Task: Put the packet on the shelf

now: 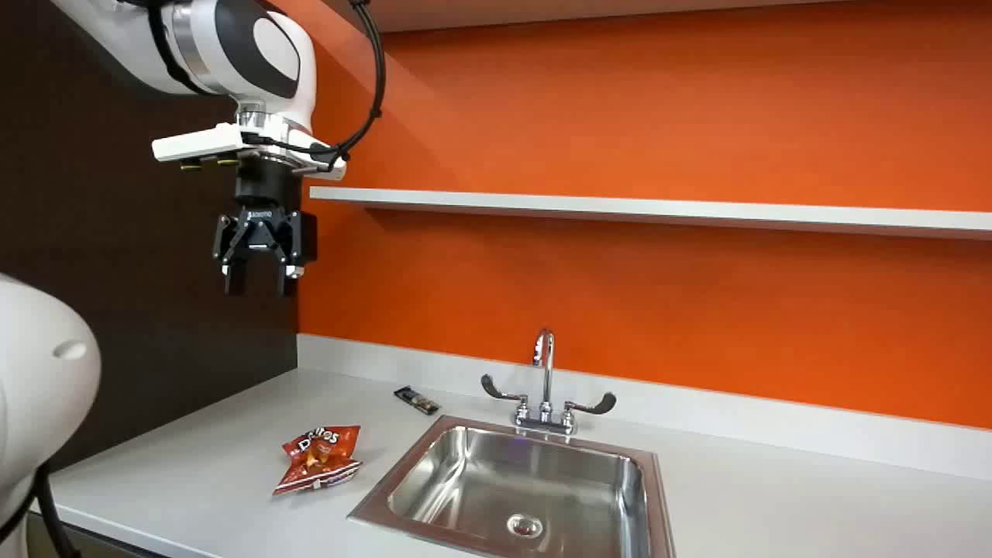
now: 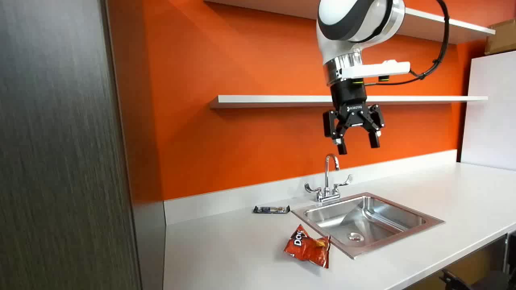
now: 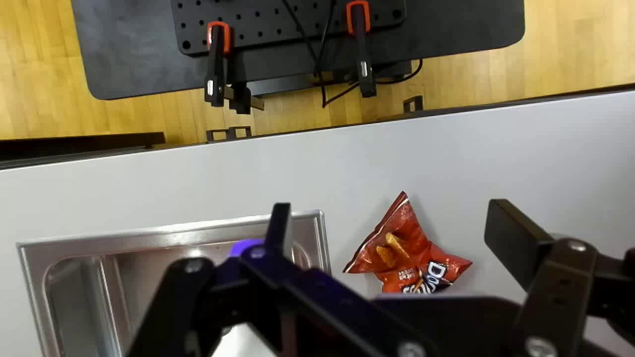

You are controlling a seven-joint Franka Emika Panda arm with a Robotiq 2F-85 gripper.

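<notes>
The packet, a crinkly orange-red bag with white lettering, lies on the light-grey countertop beside the sink. It shows in both exterior views (image 1: 320,457) (image 2: 308,247) and in the wrist view (image 3: 409,248), where its lower edge is hidden by the gripper body. The shelf, long, thin and white, runs along the orange wall in both exterior views (image 1: 620,207) (image 2: 278,99); it is out of the wrist view. My gripper (image 1: 261,284) (image 2: 358,145) (image 3: 390,213) is open and empty, pointing down, high above the countertop and a little below shelf height. The packet shows between its fingers in the wrist view.
A steel sink (image 1: 409,465) (image 2: 435,221) (image 3: 318,238) with a tall faucet (image 1: 548,380) (image 2: 327,177) is set in the countertop. A small dark oblong object (image 1: 417,400) (image 2: 271,210) lies near the backsplash. A dark side panel (image 1: 178,325) stands at one end. A higher shelf (image 2: 439,30) hangs above.
</notes>
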